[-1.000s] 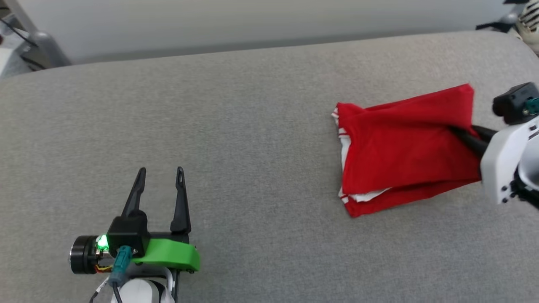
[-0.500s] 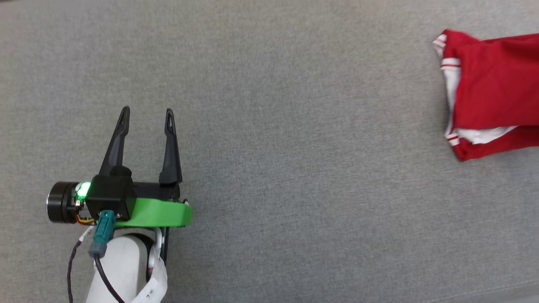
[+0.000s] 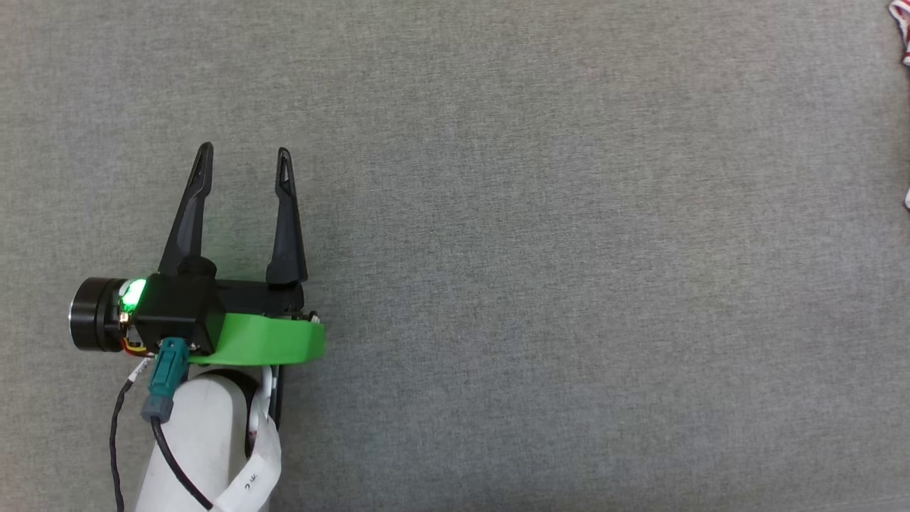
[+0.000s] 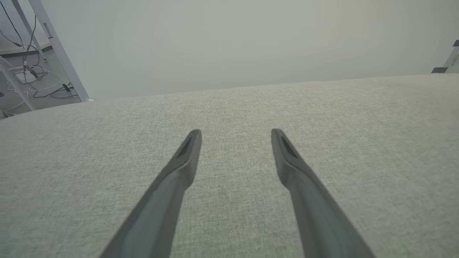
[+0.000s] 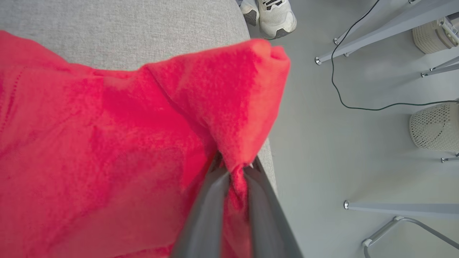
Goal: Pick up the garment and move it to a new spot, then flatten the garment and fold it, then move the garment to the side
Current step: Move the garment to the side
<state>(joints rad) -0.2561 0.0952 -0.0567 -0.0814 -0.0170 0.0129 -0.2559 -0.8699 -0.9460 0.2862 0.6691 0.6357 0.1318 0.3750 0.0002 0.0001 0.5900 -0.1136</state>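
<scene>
Right tool (image 5: 235,165) clenched on a bunched corner of the garment (image 5: 107,143); left tool (image 3: 244,149) spread, empty, well apart

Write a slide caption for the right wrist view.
Right gripper pinches a red garment at the edge of a grey cushion.

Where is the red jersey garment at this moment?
In the right wrist view, the red jersey garment lies at the edge of the grey fabric surface, with one bunched corner pinched in the right gripper.
</scene>
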